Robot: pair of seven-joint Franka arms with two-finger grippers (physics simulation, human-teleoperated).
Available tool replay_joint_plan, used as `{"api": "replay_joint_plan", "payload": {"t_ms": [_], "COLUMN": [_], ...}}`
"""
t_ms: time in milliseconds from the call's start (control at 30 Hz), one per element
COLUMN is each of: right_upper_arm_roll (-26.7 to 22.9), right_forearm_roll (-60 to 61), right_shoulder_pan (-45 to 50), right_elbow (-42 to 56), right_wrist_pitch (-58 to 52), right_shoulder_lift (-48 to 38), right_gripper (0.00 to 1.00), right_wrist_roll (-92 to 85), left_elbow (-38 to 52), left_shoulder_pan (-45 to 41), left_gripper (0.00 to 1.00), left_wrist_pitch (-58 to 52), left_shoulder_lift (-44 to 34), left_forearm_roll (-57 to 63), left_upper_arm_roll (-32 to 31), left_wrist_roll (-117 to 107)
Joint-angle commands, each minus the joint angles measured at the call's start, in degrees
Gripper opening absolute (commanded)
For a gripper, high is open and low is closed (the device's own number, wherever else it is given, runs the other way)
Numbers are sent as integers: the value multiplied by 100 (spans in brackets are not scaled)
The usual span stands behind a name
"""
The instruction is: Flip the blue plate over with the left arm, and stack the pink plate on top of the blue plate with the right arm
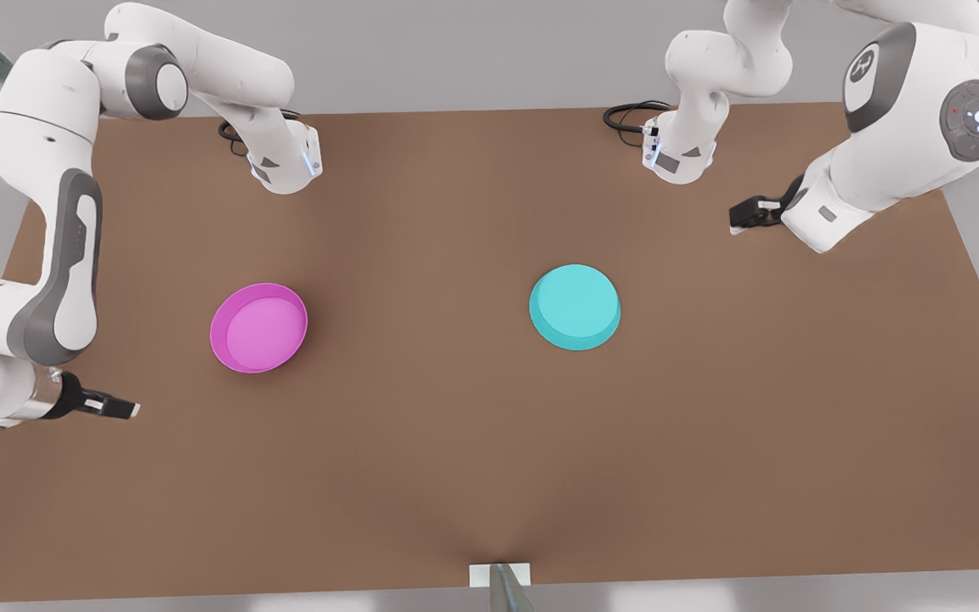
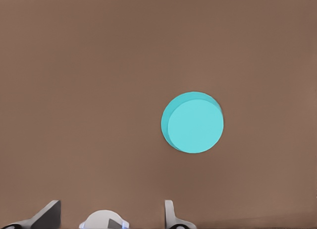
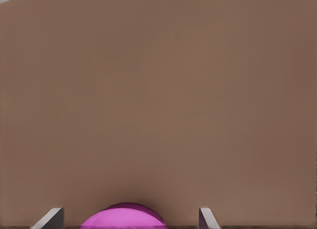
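Resting apart on matte brown table (image 1: 489, 476): round blue plate (image 1: 575, 306), pink plate (image 1: 258, 327); both hands spread.

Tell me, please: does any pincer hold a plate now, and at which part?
Nothing is held. The blue plate and pink plate lie apart on the table, both pincers away.

Pink plate (image 3: 124, 218): cut off by the right wrist picture's lower edge, only an arc of rim showing. Right gripper (image 3: 130, 220) and left gripper (image 2: 110, 216): fingertips alone visible, spread wide.
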Motion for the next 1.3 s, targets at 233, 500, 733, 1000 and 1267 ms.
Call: {"api": "replay_joint_plan", "payload": {"t_ms": [233, 500, 733, 1000, 1267], "right_upper_arm_roll": [43, 316, 2311, 2786, 3453], "right_forearm_roll": [289, 228, 228, 149, -211], "right_shoulder_pan": [-236, -685, -3031, -3620, -4209], "right_elbow": [-808, -2170, -5256, -5880, -6170], "right_wrist_pitch": [-578, 494, 2341, 3606, 4274], "right_shoulder_lift": [34, -212, -1900, -1364, -1118], "right_gripper": [100, 100, 100, 100, 100], "right_wrist_roll": [-639, -1757, -1756, -2090, -2170], "left_elbow": [69, 183, 288, 798, 789], "left_shoulder_pan": [371, 476, 459, 485, 476], "left_gripper": [100, 100, 100, 100, 100], "left_wrist_pitch": [17, 61, 79, 342, 334], "left_shoulder_lift": [106, 281, 501, 492, 483], "left_forearm_roll": [-52, -26, 1, 467, 625], "left_upper_arm_roll": [73, 73, 73, 64, 55], "left_wrist_roll": [-7, 2, -34, -25, -25]}}
